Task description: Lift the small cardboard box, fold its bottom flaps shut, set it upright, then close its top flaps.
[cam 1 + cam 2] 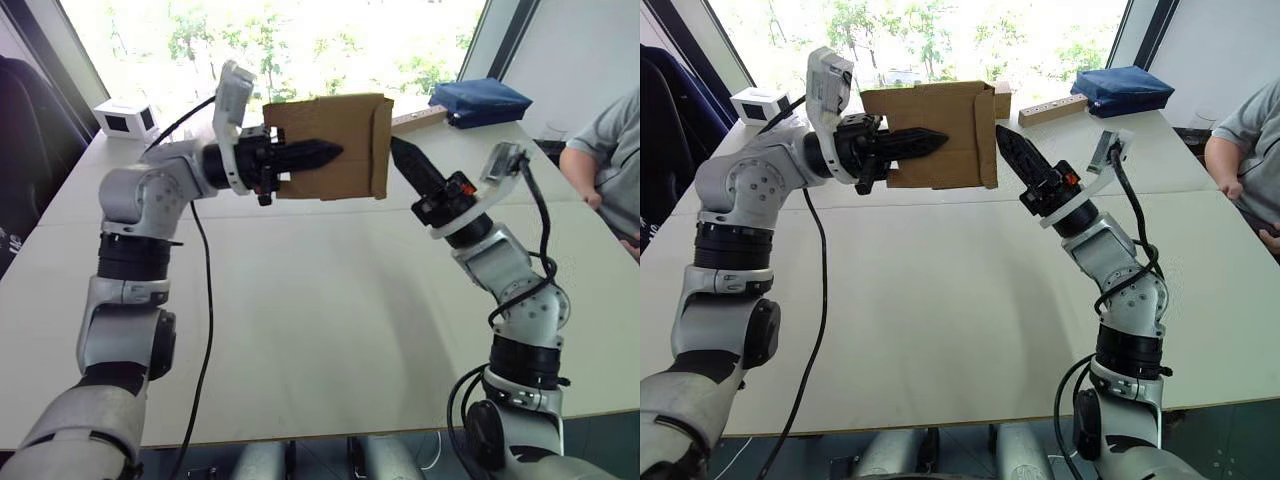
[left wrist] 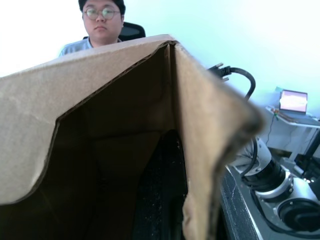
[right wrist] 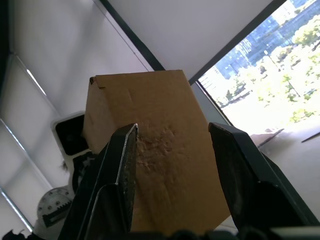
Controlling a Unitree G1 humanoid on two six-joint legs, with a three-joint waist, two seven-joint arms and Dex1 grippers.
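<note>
above the table (image 1: 300, 330), small cardboard box (image 1: 340, 150) in left gripper (image 1: 325, 152) jaws

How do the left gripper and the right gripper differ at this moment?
The left gripper is shut on the small cardboard box, holding it above the table; the right gripper is open and holds nothing. Its tip points at the box's flap end. Both have black fingers.

A wide pale table (image 1: 330, 320) runs up to a bright window (image 1: 300, 40) with green trees outside. At its far right corner lies a blue bag (image 1: 480, 102); at its far left corner, a small white box (image 1: 124, 118). A person (image 1: 610, 160) sits at the right edge.
</note>
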